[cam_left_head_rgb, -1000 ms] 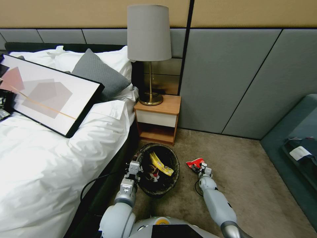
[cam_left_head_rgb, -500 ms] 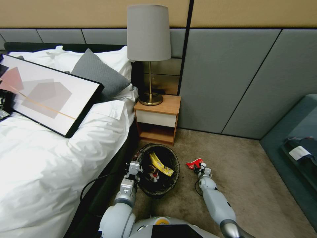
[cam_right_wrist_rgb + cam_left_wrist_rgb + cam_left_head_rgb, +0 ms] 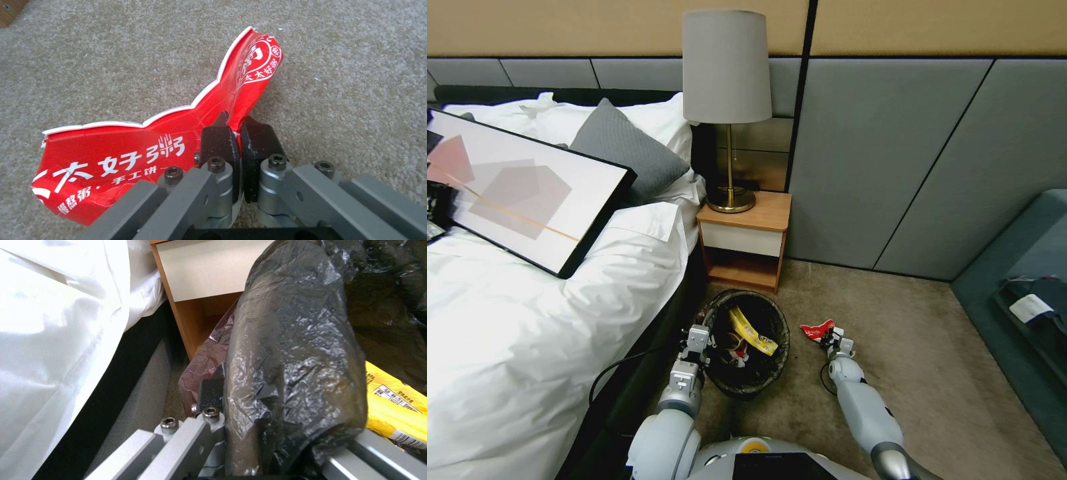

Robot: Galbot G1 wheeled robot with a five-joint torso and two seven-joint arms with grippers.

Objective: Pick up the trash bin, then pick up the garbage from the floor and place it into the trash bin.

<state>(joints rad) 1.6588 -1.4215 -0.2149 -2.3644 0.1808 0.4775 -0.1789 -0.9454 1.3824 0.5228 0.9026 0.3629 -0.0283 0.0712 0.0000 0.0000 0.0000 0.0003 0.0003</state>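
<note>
The trash bin (image 3: 774, 360), lined with a crinkled black bag, is held up off the carpet beside the bed. My left gripper (image 3: 699, 337) is shut on its rim nearest the bed; in the left wrist view the fingers (image 3: 209, 396) clamp the bag-covered rim (image 3: 289, 356). A yellow wrapper (image 3: 754, 331) (image 3: 391, 400) and other garbage lie inside. To the bin's right, my right gripper (image 3: 832, 339) (image 3: 238, 133) is shut on a crushed red-and-white paper cup (image 3: 818, 329) (image 3: 133, 156), low at the carpet.
The white bed (image 3: 527, 320) runs along the left with a framed picture (image 3: 527, 193) on it. A wooden nightstand (image 3: 747, 233) with a lamp (image 3: 728, 107) stands just behind the bin. A teal sofa (image 3: 1027, 267) is at the right. Open carpet (image 3: 907, 333) lies between.
The whole picture has shifted very slightly left. My left gripper keeps the same hold in the same place; my right gripper has closed from wide open onto the red cup.
</note>
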